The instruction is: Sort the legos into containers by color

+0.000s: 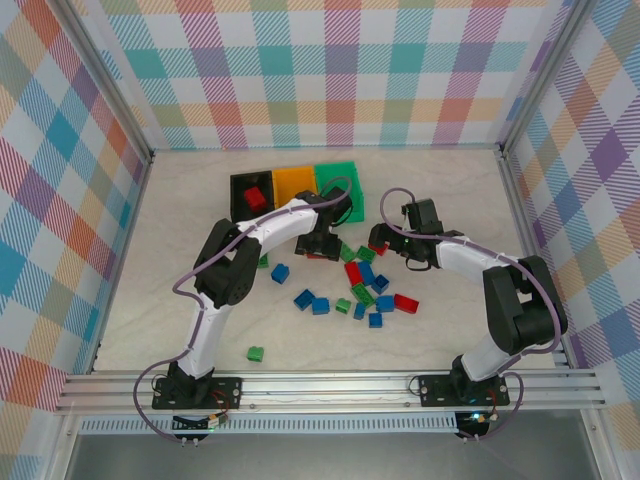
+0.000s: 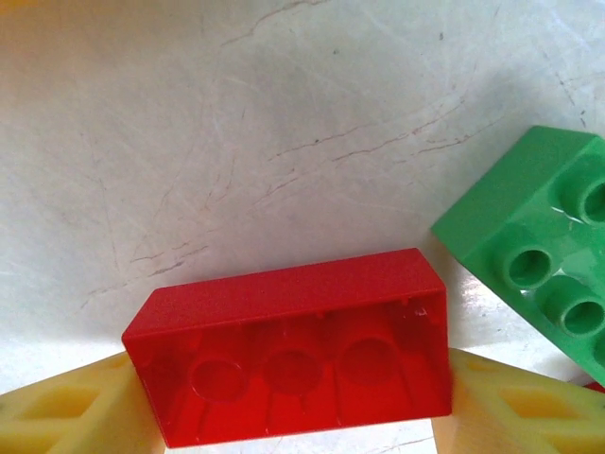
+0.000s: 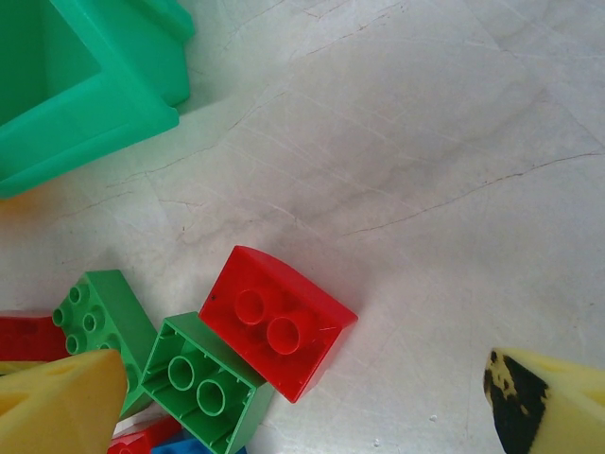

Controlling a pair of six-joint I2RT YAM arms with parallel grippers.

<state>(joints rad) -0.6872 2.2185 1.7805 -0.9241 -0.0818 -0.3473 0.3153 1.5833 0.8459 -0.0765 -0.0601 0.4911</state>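
Top view: three bins stand in a row at the back middle of the table (image 1: 130, 300), with the black bin (image 1: 243, 183) on the left, the orange bin (image 1: 295, 181) in the middle and the green bin (image 1: 338, 172) on the right, their sides touching. One red brick (image 1: 257, 197) lies inside the black bin. The left arm reaches forward, and the left claw (image 1: 320, 243) is down at the table just in front of the orange bin. Left wrist view: the claw is closed partway, with a yellow pad (image 2: 66, 411) against each short end of a red lego (image 2: 288, 345). The red lego lies upside down with its hollow underside toward the camera. Cannot tell whether it is off the table. A studded green lego (image 2: 544, 251) lies just to its right, apart from it. The right claw (image 1: 384, 242) sits low, to the right of the left claw, at the back edge of the loose legos (image 1: 362, 293). These red, green and blue pieces are scattered across the middle of the table. A lone green piece (image 1: 255, 353) lies nearer the arm bases. Right wrist view: the jaws are spread wide and hold nothing. A curved red lego (image 3: 276, 322) touches a square green lego (image 3: 203, 383) on the table, nearer the left finger. A corner of the green bin shows at upper left, well apart from them.
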